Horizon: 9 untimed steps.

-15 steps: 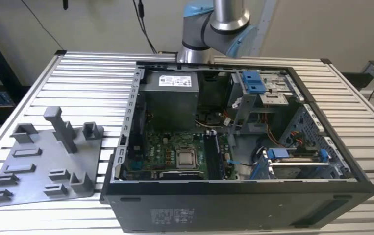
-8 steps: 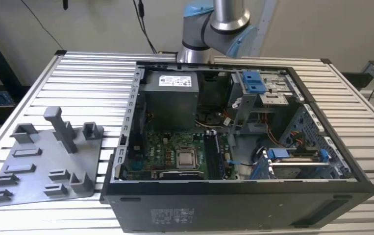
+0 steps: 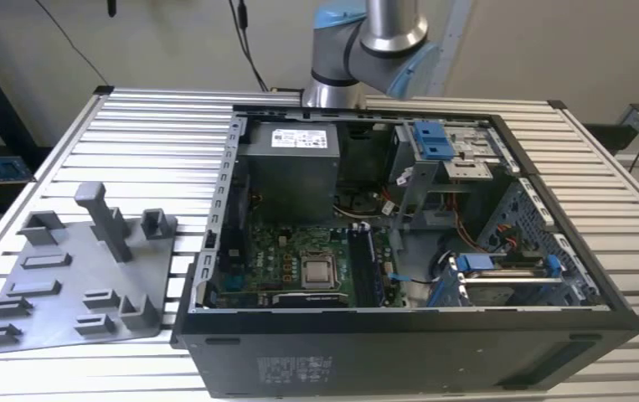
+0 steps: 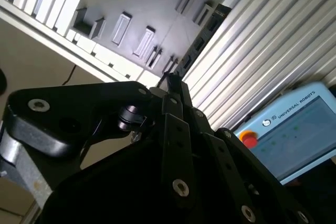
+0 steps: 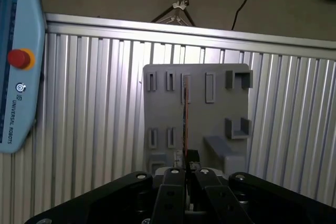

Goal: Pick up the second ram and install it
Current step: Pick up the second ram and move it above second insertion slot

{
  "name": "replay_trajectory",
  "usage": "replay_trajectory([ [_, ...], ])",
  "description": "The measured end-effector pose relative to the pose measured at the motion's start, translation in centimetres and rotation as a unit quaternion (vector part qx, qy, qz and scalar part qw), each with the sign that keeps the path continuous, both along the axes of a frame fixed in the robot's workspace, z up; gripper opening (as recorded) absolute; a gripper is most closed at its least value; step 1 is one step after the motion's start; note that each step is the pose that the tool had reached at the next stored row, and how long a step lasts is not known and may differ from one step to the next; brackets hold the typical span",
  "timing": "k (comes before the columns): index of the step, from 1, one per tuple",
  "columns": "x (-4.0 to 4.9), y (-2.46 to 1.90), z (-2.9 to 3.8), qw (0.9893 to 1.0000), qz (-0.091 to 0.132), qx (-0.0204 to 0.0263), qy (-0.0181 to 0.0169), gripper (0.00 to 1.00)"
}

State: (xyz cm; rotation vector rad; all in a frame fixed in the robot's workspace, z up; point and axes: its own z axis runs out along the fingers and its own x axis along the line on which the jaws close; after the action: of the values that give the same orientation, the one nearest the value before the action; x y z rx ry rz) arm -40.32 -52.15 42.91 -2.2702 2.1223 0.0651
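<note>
Over the grey tray (image 3: pixel 74 285), the gripper (image 5: pixel 185 167) is pinched tight on one end of the second ram (image 5: pixel 185 109), edge-on and well clear. Held so narrowly, it could tilt and miss its slot in the open computer case (image 3: pixel 409 339).

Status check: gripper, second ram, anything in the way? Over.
Gripper shut on the second ram, board seen edge-on. Ram held above the grey tray, apart from it. Teach pendant lies on the table to one side, clear of the ram.
</note>
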Motion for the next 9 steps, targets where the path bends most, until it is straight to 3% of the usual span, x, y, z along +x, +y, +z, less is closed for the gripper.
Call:
replay_trajectory([
  [9,2.49,0.00,0.00,1.0000,0.000,0.0000,0.0000,0.14],
])
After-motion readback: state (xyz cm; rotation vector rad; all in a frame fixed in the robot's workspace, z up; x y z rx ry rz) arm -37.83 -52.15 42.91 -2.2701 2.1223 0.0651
